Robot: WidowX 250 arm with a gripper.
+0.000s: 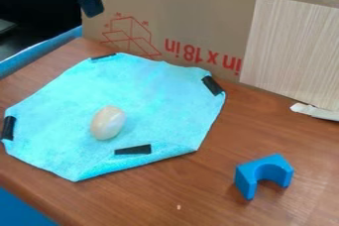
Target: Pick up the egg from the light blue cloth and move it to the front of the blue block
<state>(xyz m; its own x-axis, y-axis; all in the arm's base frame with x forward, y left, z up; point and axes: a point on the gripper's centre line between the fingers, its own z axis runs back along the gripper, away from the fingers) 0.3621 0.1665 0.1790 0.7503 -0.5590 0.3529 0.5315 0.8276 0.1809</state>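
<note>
At the far left, the black gripper (pixel 91 8) is seen above the level of the table (pixel 205 197), beside the upper left corner of an upright cardboard sheet (pixel 198 14). Whether its jaws are parted or closed cannot be told, and nothing can be made out in its hold. On the left half of the table, a light-blue cloth (pixel 155 91) is spread, its near right edge folded over. By four strips of black tape (pixel 133 149) the cloth is marked: at the far edge, the far right corner, the left edge and near the fold. A pale, glossy egg-shaped object (pixel 108 123) is borne by the cloth, just left of its middle, well apart from the gripper. At the near right, a blue block (pixel 248 178) with a rounded notch is set on the bare wood. Against the cardboard at the right, a wood-grain panel (pixel 291 46) is stood, and a whitish strip (pixel 314 112) is placed at its foot.
</note>
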